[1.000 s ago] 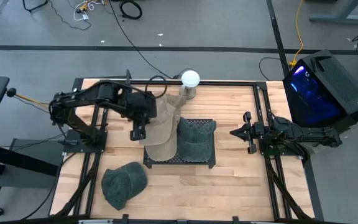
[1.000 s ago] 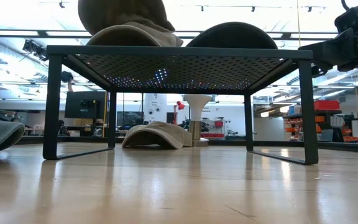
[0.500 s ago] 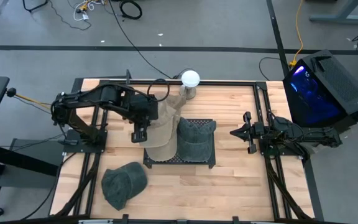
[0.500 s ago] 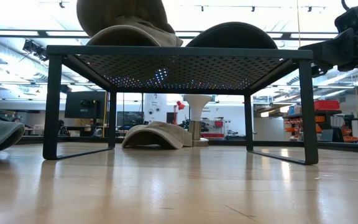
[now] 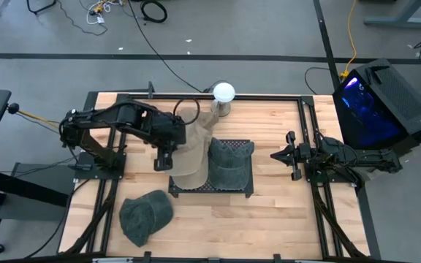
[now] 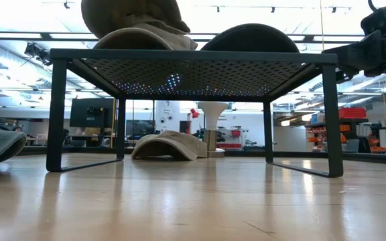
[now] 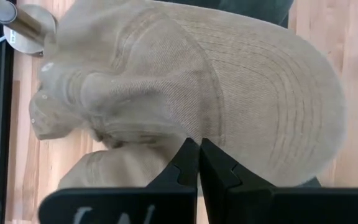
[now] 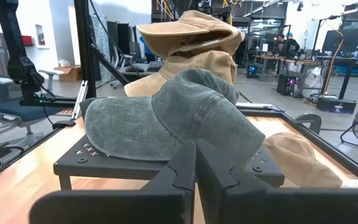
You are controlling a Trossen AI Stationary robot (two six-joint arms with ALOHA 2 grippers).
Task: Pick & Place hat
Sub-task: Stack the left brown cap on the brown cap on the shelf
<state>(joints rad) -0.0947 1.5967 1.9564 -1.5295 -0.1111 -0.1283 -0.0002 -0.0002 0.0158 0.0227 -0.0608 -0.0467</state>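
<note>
A tan hat (image 5: 190, 155) hangs from my left gripper (image 5: 162, 159) over the left half of the black mesh rack (image 5: 210, 188). In the left wrist view the shut fingers (image 7: 197, 149) meet this tan hat (image 7: 229, 81). In the right wrist view it (image 8: 188, 28) sits just above a second tan hat (image 8: 207, 65) lying on the rack; whether the two touch, I cannot tell. A grey-green hat (image 5: 230, 162) rests crown-up on the rack's right half. My right gripper (image 5: 287, 155) waits shut, right of the rack. My left gripper pinches the tan hat between its two fingers at the hat's side edge, near where crown meets brim (image 7: 188, 134). The fingers slant down at it from above and from the table's left. The hat is up above the rack, its brim (image 7: 291, 106) spread away from the fingers.
A third tan hat (image 5: 202, 126) lies on the table behind the rack, beside a white ball-topped stand (image 5: 224, 93). Another grey-green hat (image 5: 146, 215) lies near the table's near-left corner. Bare wood shows in front of the rack and to its right.
My left arm has crept a little toward the table's near edge, carrying the tan hat with it over the rack. Its fingers have stayed shut on the hat.
</note>
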